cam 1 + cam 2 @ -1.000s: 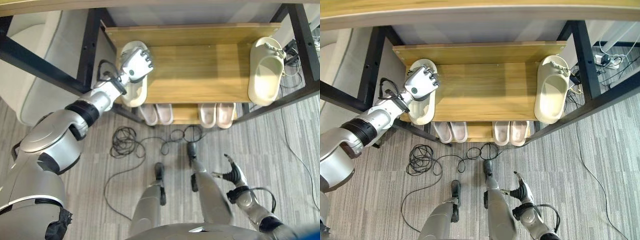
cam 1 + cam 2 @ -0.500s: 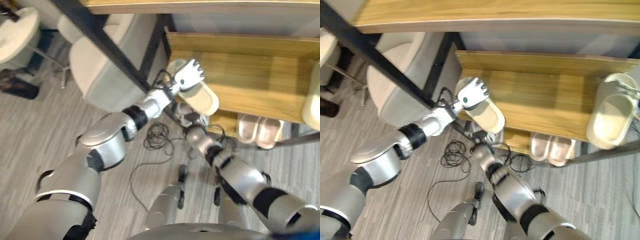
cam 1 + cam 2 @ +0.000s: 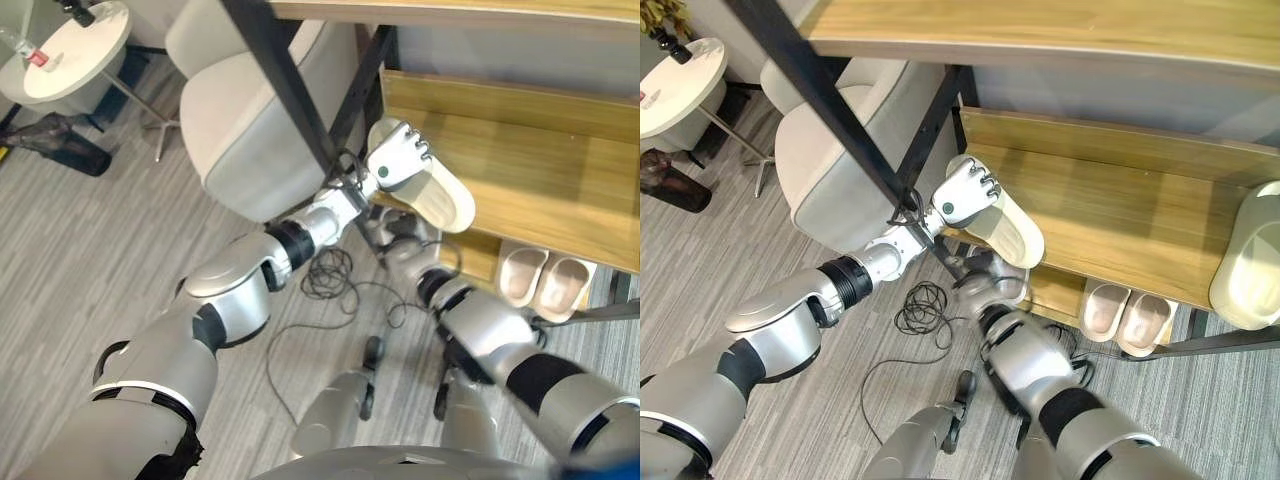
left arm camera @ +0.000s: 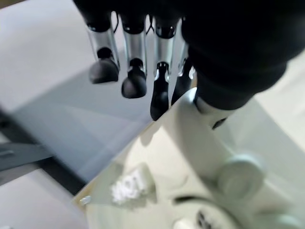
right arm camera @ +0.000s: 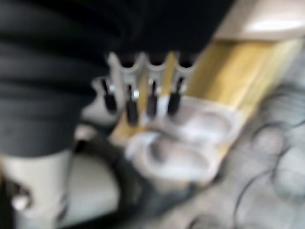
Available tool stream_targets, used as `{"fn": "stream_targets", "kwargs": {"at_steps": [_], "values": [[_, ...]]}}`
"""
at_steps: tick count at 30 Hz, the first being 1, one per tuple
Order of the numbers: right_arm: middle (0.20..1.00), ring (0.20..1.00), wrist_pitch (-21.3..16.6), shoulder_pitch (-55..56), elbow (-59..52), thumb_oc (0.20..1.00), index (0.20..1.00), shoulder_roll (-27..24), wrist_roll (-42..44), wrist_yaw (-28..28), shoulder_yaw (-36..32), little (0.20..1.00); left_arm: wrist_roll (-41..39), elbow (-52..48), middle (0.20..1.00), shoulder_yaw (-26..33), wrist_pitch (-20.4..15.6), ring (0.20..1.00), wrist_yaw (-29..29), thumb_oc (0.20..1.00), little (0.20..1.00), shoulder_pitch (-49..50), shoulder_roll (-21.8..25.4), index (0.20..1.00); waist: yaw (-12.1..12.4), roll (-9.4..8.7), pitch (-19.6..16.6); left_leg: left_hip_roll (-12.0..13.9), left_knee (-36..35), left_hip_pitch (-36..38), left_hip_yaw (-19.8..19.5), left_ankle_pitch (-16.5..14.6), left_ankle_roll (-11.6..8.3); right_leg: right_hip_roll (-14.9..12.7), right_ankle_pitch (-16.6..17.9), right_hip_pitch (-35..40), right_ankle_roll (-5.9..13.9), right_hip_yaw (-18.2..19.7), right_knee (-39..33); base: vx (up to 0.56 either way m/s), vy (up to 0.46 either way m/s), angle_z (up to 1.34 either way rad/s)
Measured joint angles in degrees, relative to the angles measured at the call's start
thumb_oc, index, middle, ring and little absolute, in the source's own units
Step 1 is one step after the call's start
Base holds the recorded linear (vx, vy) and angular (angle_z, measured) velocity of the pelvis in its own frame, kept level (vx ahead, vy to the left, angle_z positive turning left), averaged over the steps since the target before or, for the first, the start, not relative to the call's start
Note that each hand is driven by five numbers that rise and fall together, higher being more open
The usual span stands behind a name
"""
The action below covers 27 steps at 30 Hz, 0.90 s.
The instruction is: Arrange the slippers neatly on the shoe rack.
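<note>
Wooden rack shelf (image 3: 1120, 215) carries a skewed slipper (image 3: 1005, 222). My left hand (image 3: 965, 192) grips it by the edge; I should pivot it square, pressing lightly.

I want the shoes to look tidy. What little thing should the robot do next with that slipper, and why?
Probably turn the cream slipper straight and slide it fully onto the wooden shelf. The left hand grips its front end, and the slipper lies crooked, its heel poking out past the shelf's front edge. The right hand is low by the pale slippers on the lower shelf.
</note>
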Motion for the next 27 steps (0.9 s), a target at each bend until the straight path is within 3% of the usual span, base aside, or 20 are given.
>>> {"fn": "stream_targets", "kwargs": {"at_steps": [1, 5, 10, 12, 19, 23, 27], "values": [[1.000, 1.000, -2.22, 6.75, -0.76, 1.000, 1.000, -1.23, -0.63, 0.29, 0.93, 1.000, 0.14, -0.50, 0.200, 0.13, 0.06, 0.200, 0.32, 0.200, 0.200, 1.77, 1.57, 0.200, -1.32, -0.99, -0.32, 0.00, 0.54, -0.22, 0.87, -0.44, 0.38, -0.18, 0.05, -0.42, 0.07, 0.82, 0.07, -0.04, 0.011, -0.28], [1.000, 1.000, -1.74, 21.23, 3.16, 1.000, 1.000, -6.82, -3.13, 1.29, -1.01, 1.000, 0.86, -0.21, 0.200, -0.76, -0.83, 0.200, -0.88, 0.200, 0.200, 2.32, 2.21, 0.200, -3.80, -1.52, -0.62, -0.64, 2.07, -0.66, 2.07, -1.66, 1.07, -0.66, 0.32, -0.44, 0.93, 2.24, 0.10, -0.05, -0.008, -0.17], [1.000, 1.000, -2.44, 33.18, 4.26, 1.000, 1.000, -15.14, -7.21, 1.13, -4.60, 1.000, 2.61, -0.16, 0.200, -0.87, -2.25, 0.200, -2.14, 0.200, 0.200, 2.55, 4.04, 0.200, -7.04, -0.92, -0.69, -0.74, 3.80, -1.84, 3.01, -2.69, 1.60, -0.69, 0.81, -0.79, 1.30, 2.95, -0.67, -0.03, 0.001, -0.09], [1.000, 1.000, -3.41, 36.22, 3.99, 1.000, 1.000, -17.65, -9.28, 1.12, -7.42, 1.000, 2.60, -0.35, 0.200, -0.60, -2.77, 0.200, -2.14, 0.200, 0.200, 2.58, 5.27, 0.200, -7.23, 0.29, -0.24, -0.70, 4.36, -2.04, 3.31, -3.12, 1.70, -0.63, 0.80, -0.85, 1.27, 3.21, -0.66, -0.02, -0.013, -0.07], [1.000, 1.000, -3.93, 36.59, 0.93, 1.000, 1.000, -19.52, -10.70, 1.09, -11.08, 1.000, 2.60, -2.88, 0.200, -0.57, -4.81, 0.200, -2.89, 0.200, 0.200, 3.01, 8.27, 0.200, -8.65, 2.85, 0.86, -0.25, 4.42, -2.00, 4.26, -3.61, 1.86, -0.01, 0.98, -1.46, 1.45, 4.38, -0.46, -0.01, -0.050, -0.08], [1.000, 1.000, -4.82, 35.93, -0.31, 1.000, 1.000, -17.33, -10.52, 1.22, -11.47, 1.000, 2.54, -2.50, 0.200, -0.43, -4.87, 0.200, -3.72, 0.200, 0.200, 3.82, 7.96, 0.200, -8.96, 2.90, 1.31, 0.65, 4.63, -1.40, 4.63, -3.76, 1.66, 0.77, 0.51, -1.45, 1.01, 4.64, 0.40, -0.02, -0.118, -0.07], [1.000, 1.000, -6.18, 36.26, -1.52, 1.000, 1.000, -15.82, -10.46, 1.76, -11.50, 1.000, 2.47, -2.37, 0.200, 0.81, -4.77, 0.200, -4.81, 0.200, 0.200, 5.34, 7.82, 0.200, -10.08, 2.69, 2.92, 1.27, 5.09, 0.76, 4.50, -4.79, 1.12, 1.39, -2.29, -0.81, 0.25, 4.63, 4.10, 0.00, -0.201, -0.01]]}}
